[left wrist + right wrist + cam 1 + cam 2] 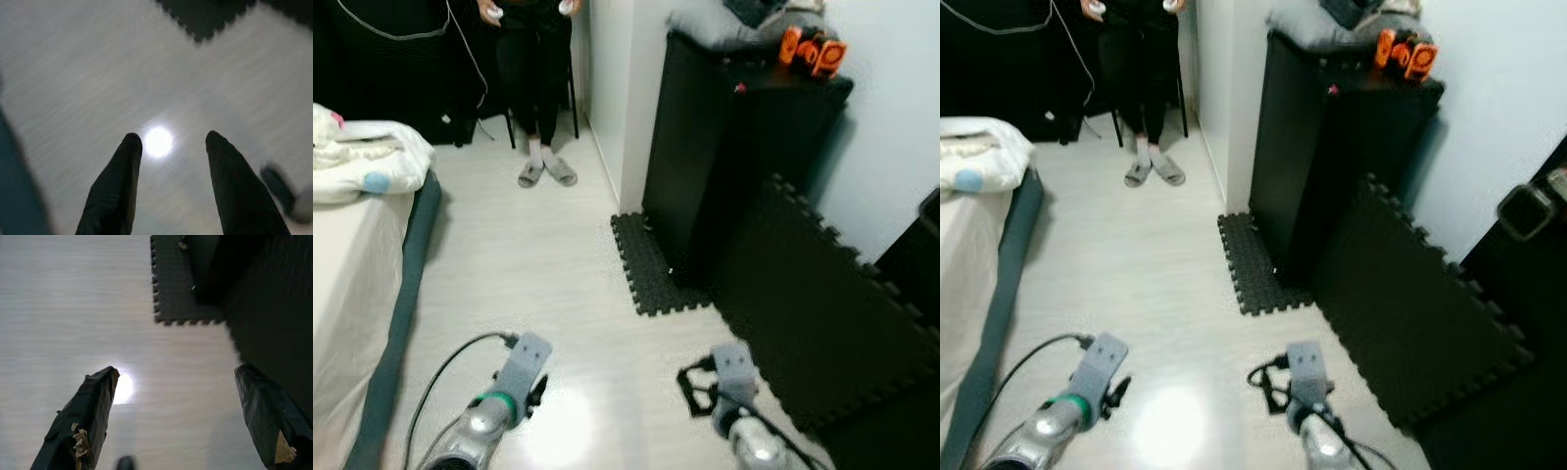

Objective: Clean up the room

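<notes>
no text, label, brand or number can be read anywhere. the orange object [813, 50] on top of the black cabinet [724, 166] has dark markings, but they are too small and blurred to read. the bedding [367, 157] shows a pale blue patch, no letters.

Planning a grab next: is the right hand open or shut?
Open. In the right wrist view the right hand has its two black fingers spread wide over bare floor, holding nothing.

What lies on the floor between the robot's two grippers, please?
In the left eye view, only bare pale floor with a bright light reflection lies between the left gripper and right gripper.
</notes>
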### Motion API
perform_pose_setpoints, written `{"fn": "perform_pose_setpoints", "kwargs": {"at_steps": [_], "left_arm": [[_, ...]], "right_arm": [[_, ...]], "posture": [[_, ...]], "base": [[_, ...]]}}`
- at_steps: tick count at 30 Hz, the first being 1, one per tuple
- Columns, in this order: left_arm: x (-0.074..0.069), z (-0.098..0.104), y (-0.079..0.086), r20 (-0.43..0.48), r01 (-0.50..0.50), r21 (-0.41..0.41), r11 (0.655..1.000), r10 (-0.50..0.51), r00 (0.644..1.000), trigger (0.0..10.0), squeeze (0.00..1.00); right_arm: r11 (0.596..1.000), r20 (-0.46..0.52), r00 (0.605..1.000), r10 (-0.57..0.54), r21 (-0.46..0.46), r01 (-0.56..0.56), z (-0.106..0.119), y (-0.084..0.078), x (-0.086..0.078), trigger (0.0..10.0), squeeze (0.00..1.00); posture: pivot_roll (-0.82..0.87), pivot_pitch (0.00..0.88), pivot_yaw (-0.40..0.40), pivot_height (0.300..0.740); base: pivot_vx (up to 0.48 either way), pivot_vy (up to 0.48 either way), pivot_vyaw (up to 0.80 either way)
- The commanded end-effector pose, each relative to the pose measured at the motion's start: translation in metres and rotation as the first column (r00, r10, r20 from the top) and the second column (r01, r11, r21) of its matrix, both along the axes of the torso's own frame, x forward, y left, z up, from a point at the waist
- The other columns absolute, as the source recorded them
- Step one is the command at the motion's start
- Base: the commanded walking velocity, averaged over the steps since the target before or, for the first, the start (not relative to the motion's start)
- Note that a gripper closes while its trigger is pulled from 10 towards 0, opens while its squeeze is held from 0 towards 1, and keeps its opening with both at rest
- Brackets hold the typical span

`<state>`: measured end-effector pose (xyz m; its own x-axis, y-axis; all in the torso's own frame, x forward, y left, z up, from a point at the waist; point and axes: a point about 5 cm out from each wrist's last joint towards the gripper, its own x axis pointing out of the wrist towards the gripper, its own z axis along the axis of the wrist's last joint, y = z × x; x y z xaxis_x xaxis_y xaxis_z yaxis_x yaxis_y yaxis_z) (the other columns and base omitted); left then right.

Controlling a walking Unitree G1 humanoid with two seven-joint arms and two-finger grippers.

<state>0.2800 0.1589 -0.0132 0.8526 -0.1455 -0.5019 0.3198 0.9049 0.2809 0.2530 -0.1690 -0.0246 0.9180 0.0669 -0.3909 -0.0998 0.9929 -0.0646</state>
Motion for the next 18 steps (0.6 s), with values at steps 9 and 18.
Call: {"fn": "perform_pose_setpoints", "kwargs": {"at_steps": [9,18], "left_arm": [[-0.0127,-0.0112,0.0092,-0.049,-0.014,0.026,1.0,0.016,0.999,10.0,0.0],[-0.0122,-0.011,0.007,-0.046,-0.007,0.025,1.0,0.009,0.999,10.0,0.0]], "right_arm": [[1.0,-0.017,1.0,0.013,-0.005,-0.013,-0.0029,0.0039,-0.0022,10.0,0.0],[1.0,-0.019,1.0,-0.004,0.01,0.004,-0.0035,0.0022,-0.0032,10.0,0.0]], "posture": [[0.03,0.002,0.022,0.734],[0.03,0.006,0.021,0.734]], "base": [[0.428,0.0,0.7],[0.429,0.0,0.0]]}}
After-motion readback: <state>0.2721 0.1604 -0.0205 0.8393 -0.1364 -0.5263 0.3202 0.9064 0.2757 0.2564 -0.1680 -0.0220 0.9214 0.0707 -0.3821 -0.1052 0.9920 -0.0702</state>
